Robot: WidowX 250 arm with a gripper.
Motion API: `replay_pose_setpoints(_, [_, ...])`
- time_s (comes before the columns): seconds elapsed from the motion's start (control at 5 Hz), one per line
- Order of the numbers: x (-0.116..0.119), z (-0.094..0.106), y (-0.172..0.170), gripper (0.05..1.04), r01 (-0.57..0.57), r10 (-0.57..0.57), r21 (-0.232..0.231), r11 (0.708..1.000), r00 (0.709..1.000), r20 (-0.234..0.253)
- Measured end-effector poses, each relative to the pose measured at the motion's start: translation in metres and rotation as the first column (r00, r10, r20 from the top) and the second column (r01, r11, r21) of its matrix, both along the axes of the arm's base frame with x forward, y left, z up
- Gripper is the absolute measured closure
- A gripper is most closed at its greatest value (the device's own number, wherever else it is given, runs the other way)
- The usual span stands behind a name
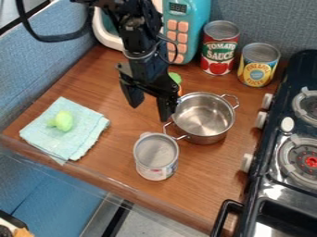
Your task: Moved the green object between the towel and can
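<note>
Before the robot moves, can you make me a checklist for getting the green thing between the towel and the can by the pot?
1. End effector open: ok.
2. End effector over the green object: not ok, it hangs near the pot.
3. Green object between towel and front can: not ok, it sits on the towel.
4. Front can upright: ok.
5. Green object soft enough to squeeze: cannot tell.

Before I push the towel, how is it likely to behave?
The towel is probably floppy, since its layers lie in uneven folds. It may bunch up rather than slide whole, being soft-looking cloth. The green object on top would likely ride along and could roll, as it looks rounded.
</note>
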State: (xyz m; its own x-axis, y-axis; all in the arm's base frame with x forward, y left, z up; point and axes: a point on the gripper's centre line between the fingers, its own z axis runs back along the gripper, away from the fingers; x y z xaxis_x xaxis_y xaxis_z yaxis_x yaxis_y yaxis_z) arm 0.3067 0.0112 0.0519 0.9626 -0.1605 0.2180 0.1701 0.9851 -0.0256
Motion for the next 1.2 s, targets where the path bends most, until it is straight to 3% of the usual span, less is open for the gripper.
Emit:
replay_pose_setpoints(0.2, [-0.003, -0.01, 0.0, 0.083, 0.0, 0.0, -0.003, 1.0, 0.999, -0.034])
replay_pose_setpoints(0.6, [-0.012, -0.012, 0.077, 0.083, -0.153, 0.154, 0.036, 0.988, 0.988, -0.023])
replay_pose_setpoints(0.8, [-0.021, -0.012, 0.115, 0.083, -0.201, 0.2, 0.057, 0.978, 0.98, 0.014])
replay_pose_setpoints(1.0, [-0.024, -0.022, 0.142, 0.083, -0.219, 0.219, 0.091, 0.971, 0.976, 0.008])
replay_pose_setpoints(1.2, [-0.029, -0.032, 0.162, 0.083, -0.261, 0.265, 0.098, 0.96, 0.964, -0.03])
